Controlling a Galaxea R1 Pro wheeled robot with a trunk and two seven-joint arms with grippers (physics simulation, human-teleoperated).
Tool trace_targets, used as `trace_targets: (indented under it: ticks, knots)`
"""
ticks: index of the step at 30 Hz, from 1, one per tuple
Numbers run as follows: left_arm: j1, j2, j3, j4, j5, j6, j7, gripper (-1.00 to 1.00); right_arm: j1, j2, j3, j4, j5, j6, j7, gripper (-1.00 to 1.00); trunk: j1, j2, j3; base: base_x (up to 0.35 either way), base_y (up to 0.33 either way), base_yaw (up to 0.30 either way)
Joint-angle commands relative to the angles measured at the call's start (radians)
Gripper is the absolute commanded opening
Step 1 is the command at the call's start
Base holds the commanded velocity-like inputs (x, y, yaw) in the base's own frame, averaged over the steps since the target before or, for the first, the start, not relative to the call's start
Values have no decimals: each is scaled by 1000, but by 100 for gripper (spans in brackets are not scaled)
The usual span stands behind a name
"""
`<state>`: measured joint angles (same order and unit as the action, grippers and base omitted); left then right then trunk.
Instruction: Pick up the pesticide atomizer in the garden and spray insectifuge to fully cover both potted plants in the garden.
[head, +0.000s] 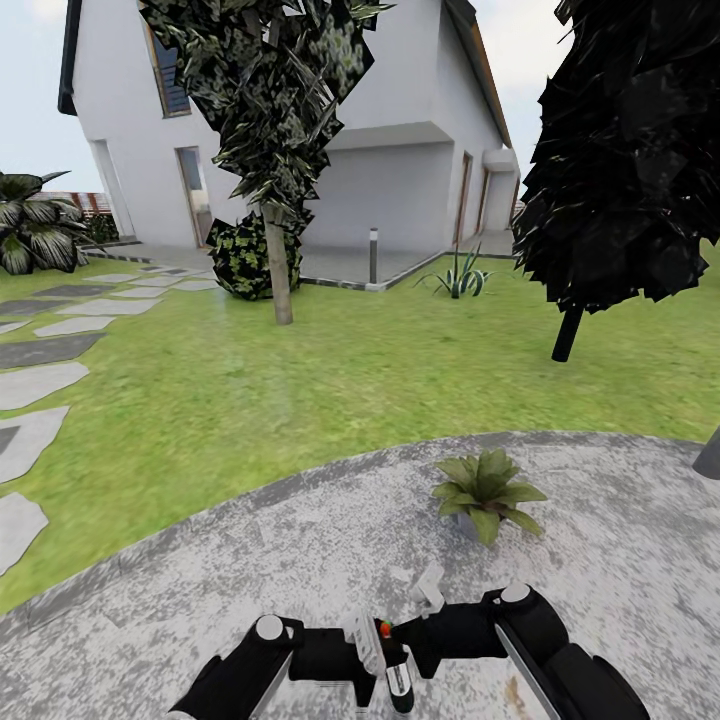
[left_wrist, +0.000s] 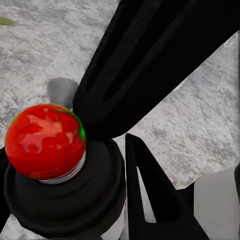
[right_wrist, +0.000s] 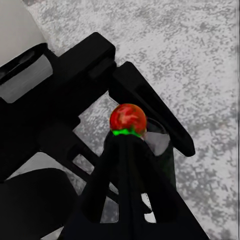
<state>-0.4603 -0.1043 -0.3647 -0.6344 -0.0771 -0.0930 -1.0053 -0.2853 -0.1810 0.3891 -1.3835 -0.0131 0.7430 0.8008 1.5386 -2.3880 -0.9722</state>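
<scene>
Holding the pesticide atomizer (head: 385, 655) low in front of the trunk, over the paved patio (head: 250, 560), between both arms. Left pincer (head: 365, 650) looks clamped on the atomizer's body: left wrist view has the bottle seated close under the camera, red dot (left_wrist: 45, 141) up, one dark finger (left_wrist: 150, 190) alongside it. Right pincer (head: 425, 610) sits against the trigger head from the other side; right wrist view shows the red dot (right_wrist: 128, 118) right at a fingertip (right_wrist: 125, 150), so it reads as poised on the nozzle. Can't tell if the right jaws are apart or together.

My read: one arm carries, the other is placed to work the trigger, hence the two-arm huddle.

One potted plant (head: 487, 492) stands on the patio just ahead and a bit to the robot's right, near the lawn (head: 350, 380) edge. Nozzle seems roughly aimed that way, but direction is hard to confirm. Spray coverage not visible yet.
</scene>
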Motion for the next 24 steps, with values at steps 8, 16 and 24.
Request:
trace_targets:
  ticks: [8, 16, 24]
  knots:
    - [0, 1, 0, -29, 2, 1, -27, -100, 0, 0, 1, 4, 2, 1, -11, -100, 0, 0, 0, 0, 0, 0]
    - [0, 4, 5, 18, 1, 4, -5, -100, 0, -1, -28, -6, 2, -7, -11, -100, 0, 0, 0, 0, 0, 0]
    - [0, 2, 8, 64, 4, 52, 159, -100, 0, -6, -201, -12, 5, -16, -9, -100, 0, 0, 0, 0, 0, 0]
